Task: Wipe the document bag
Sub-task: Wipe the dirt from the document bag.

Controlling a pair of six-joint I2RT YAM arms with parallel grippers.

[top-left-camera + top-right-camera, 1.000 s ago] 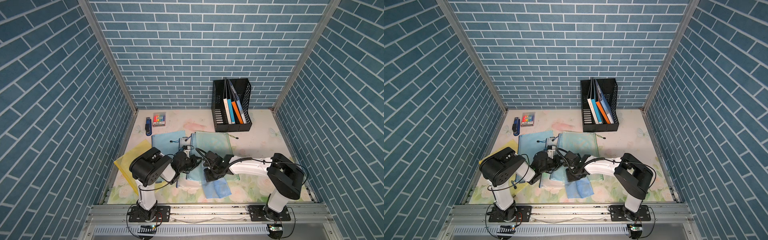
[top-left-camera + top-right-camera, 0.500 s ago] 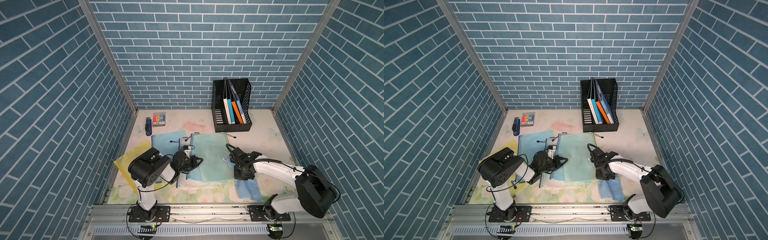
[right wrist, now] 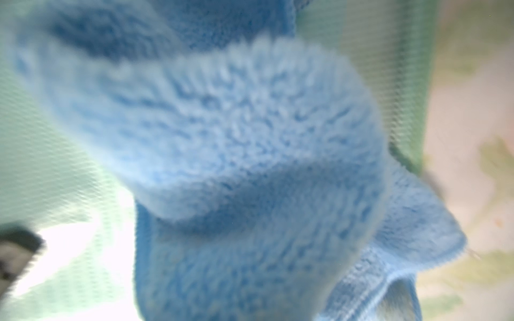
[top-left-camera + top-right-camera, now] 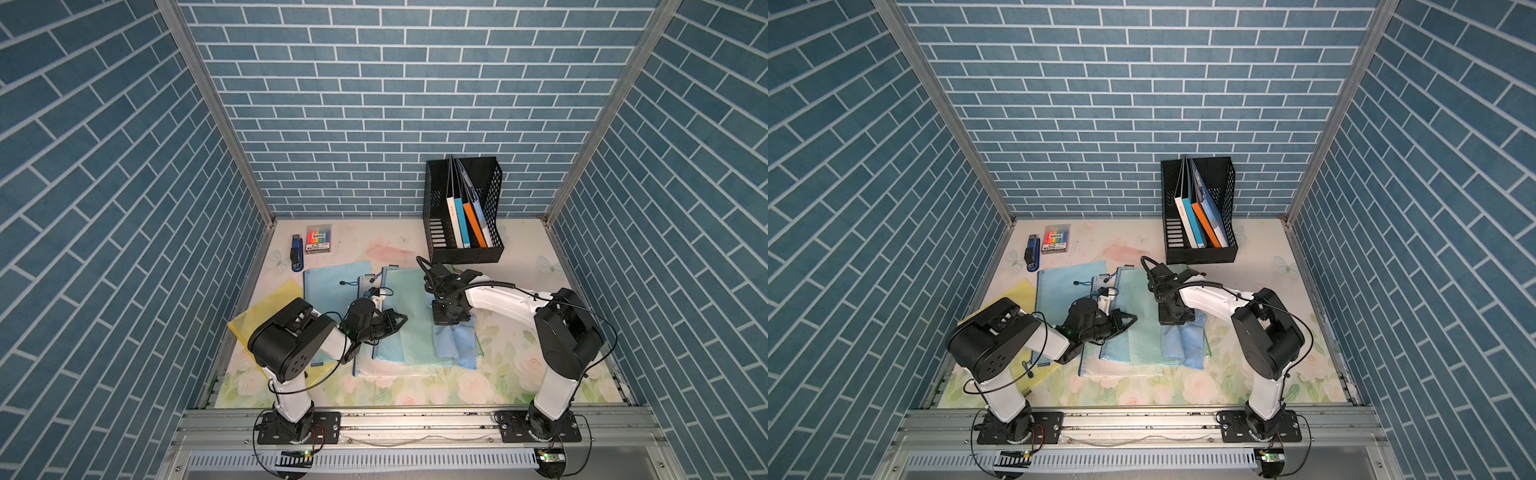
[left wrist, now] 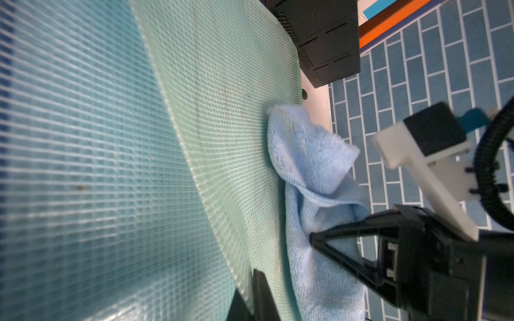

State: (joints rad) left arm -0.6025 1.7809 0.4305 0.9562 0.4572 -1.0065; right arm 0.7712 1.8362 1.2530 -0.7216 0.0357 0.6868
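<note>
Now the document bag [image 4: 409, 291] lies on the desk [image 4: 519, 266] atop other pouches [image 4: 332, 286]. Left jaws, pressed together, sit at its edge; right jaws pinch the cloth [image 4: 457, 347] on it. Dragging hard could bunch the mesh or slide the stack.

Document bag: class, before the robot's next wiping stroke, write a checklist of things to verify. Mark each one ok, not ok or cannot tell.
1. Grip on the cloth: the right gripper is shut on it: ok.
2. Contact: the cloth lies on the document bag, on the side nearer the right arm: ok.
3. Bag held steady: the left gripper is shut on its opposite edge: ok.
4. Room to move: the file rack stands close behind the right arm: cannot tell.
5. Bag surface wiped clean: cannot tell.
</note>
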